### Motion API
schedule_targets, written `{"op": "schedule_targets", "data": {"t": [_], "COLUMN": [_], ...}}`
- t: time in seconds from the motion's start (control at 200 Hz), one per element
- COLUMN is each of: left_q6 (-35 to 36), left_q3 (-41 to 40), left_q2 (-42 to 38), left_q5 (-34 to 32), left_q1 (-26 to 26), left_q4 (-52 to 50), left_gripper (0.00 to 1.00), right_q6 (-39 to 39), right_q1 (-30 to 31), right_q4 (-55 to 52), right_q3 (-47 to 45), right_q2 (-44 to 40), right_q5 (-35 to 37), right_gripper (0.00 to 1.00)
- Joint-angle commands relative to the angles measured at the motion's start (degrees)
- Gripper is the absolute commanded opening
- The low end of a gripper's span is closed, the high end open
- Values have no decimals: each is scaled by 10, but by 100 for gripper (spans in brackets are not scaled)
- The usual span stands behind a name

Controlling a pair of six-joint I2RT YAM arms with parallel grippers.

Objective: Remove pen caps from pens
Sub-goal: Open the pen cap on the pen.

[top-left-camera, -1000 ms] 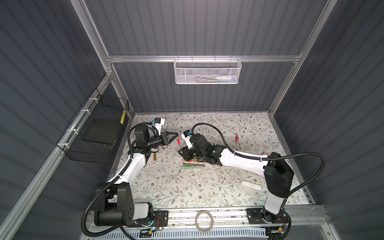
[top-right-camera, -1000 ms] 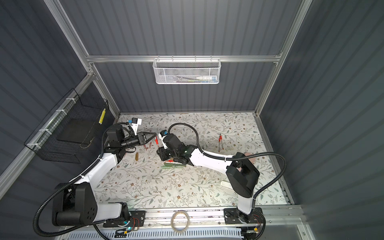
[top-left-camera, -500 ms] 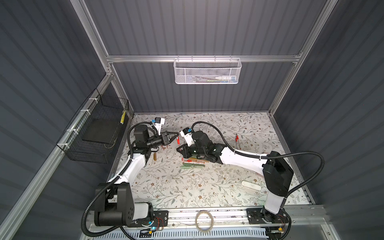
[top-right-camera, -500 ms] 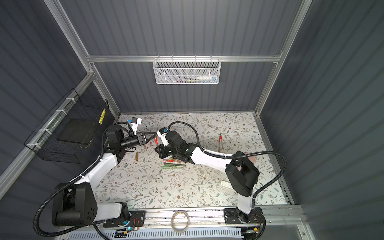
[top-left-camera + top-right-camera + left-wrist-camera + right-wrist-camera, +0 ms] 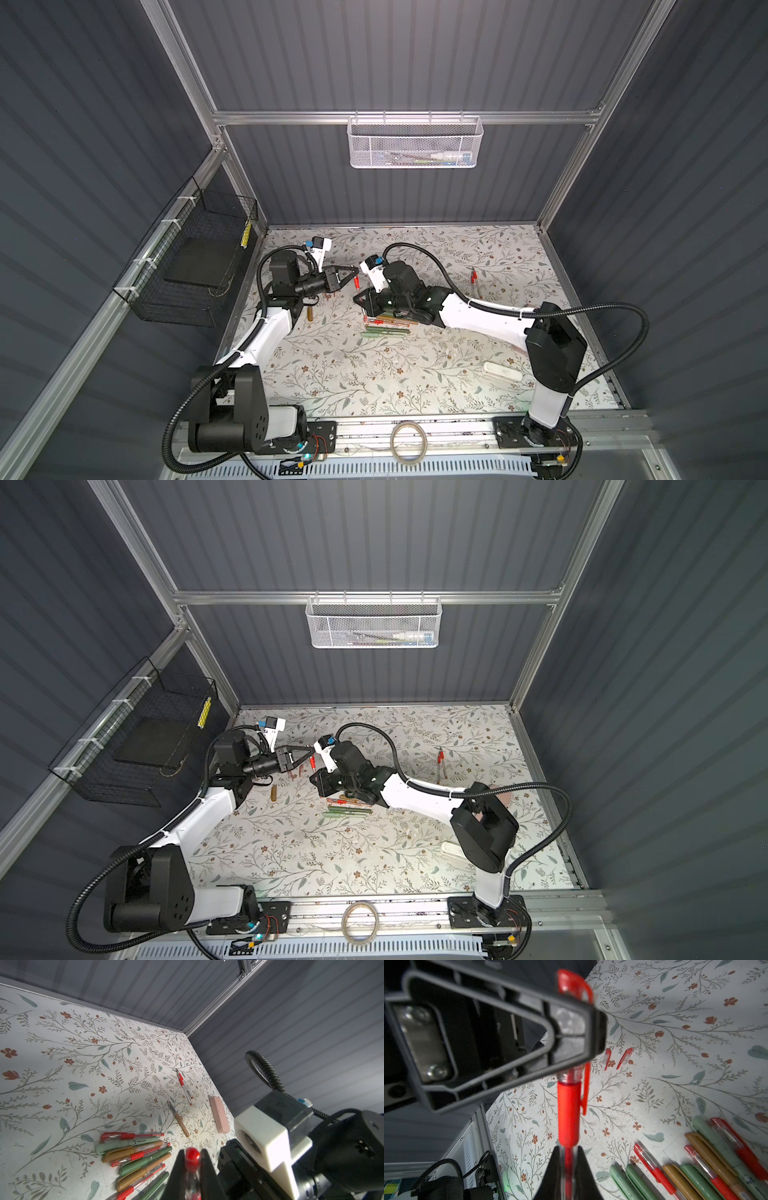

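One clear-barrelled pen (image 5: 568, 1113) with a red grip is held between both grippers above the mat. My right gripper (image 5: 568, 1150) is shut on its barrel. My left gripper (image 5: 192, 1152) is shut on its clear cap (image 5: 192, 1156), whose red end pokes out past the fingertips. In both top views the two grippers meet at the left middle of the mat, the left gripper (image 5: 353, 275) just behind the right gripper (image 5: 360, 300). A pile of pens (image 5: 386, 326) (image 5: 349, 806), green, brown and clear with red, lies under the right wrist.
Two loose clear caps with red clips (image 5: 625, 1057) lie on the mat near the grippers, and a brown cap (image 5: 309, 312) lies by the left arm. A red pen (image 5: 184, 1086), an uncapped brown pen (image 5: 179, 1120) and a pink case (image 5: 219, 1114) lie far right. A white case (image 5: 503, 371) lies front right.
The right gripper has shifted slightly toward the left gripper and shut on the pen's barrel. The left arm has stayed in place with the pen's red end at its fingertips.
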Motion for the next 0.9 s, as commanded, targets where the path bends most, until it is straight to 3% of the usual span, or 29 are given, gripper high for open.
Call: {"op": "schedule_targets", "data": {"t": [0.0, 0.21, 0.42, 0.58, 0.896], "left_q6": [14, 28, 26, 93, 85], "left_q3": [6, 14, 47, 154, 213], "left_q2": [-6, -4, 9, 44, 144], "left_q5": [9, -8, -40, -108, -204], "left_q1": [1, 6, 28, 33, 21], "left_q4": [-7, -24, -36, -150, -234], "left_gripper": [0, 0, 0, 0, 0], "right_q6": [-6, -2, 26, 38, 32], "right_q1": [2, 6, 27, 45, 33], "right_q4": [-4, -2, 51, 69, 36], "right_q3": [21, 0, -123, -196, -257], "right_q2": [14, 14, -35, -73, -150], "right_q5": [-5, -7, 13, 36, 87], "right_gripper": [0, 0, 0, 0, 0]}}
